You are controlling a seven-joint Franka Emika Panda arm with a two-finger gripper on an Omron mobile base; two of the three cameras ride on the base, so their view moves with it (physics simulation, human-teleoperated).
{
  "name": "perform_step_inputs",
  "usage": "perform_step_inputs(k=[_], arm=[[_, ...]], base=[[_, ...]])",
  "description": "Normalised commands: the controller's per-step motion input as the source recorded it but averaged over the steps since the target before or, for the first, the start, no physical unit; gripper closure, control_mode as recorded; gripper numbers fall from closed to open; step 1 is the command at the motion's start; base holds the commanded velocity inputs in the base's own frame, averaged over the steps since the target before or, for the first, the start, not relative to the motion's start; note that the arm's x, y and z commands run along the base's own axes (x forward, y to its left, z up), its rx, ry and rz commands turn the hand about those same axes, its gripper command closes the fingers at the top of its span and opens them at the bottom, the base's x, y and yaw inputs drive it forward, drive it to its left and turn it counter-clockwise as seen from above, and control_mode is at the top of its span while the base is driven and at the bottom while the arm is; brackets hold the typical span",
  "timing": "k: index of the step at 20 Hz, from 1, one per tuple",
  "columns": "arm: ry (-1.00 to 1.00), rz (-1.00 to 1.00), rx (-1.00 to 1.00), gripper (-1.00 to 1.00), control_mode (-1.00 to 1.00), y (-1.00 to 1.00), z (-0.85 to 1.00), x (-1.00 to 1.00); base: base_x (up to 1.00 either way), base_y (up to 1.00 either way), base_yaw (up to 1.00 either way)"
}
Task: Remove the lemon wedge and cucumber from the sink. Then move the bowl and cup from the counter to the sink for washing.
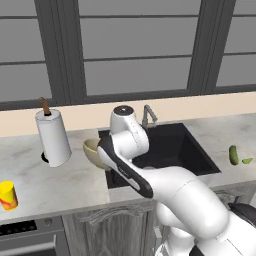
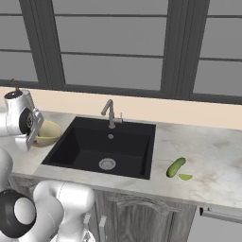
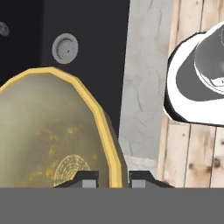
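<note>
The tan-olive bowl lies close under the hand, and its yellow rim runs between the two fingertips of my gripper, which is shut on it. The bowl hangs at the left edge of the black sink, partly hidden by my arm, and beside the hand in the right base view. The sink's drain lies beyond the rim. The cucumber and the lemon wedge lie side by side on the counter right of the sink. The yellow cup stands far left, near the counter's front edge.
A paper towel roll stands on the counter just left of the bowl. The grey faucet rises at the back of the sink. A stove edge lies at the lower left. Windows run behind the counter.
</note>
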Motion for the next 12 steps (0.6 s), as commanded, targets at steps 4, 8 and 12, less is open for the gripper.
perform_step_inputs(k=[4, 8, 12], arm=[[0.01, -0.06, -0.13, 1.00, -1.00, -0.34, 0.04, -0.07], [0.01, -0.04, -0.14, 1.00, -1.00, -0.32, 0.01, -0.01], [0.02, -0.02, -0.14, 1.00, -1.00, -0.27, 0.00, 0.01]], base=[[0.00, 0.00, 0.00], [0.00, 0.00, 0.00], [0.00, 0.00, 0.00]])
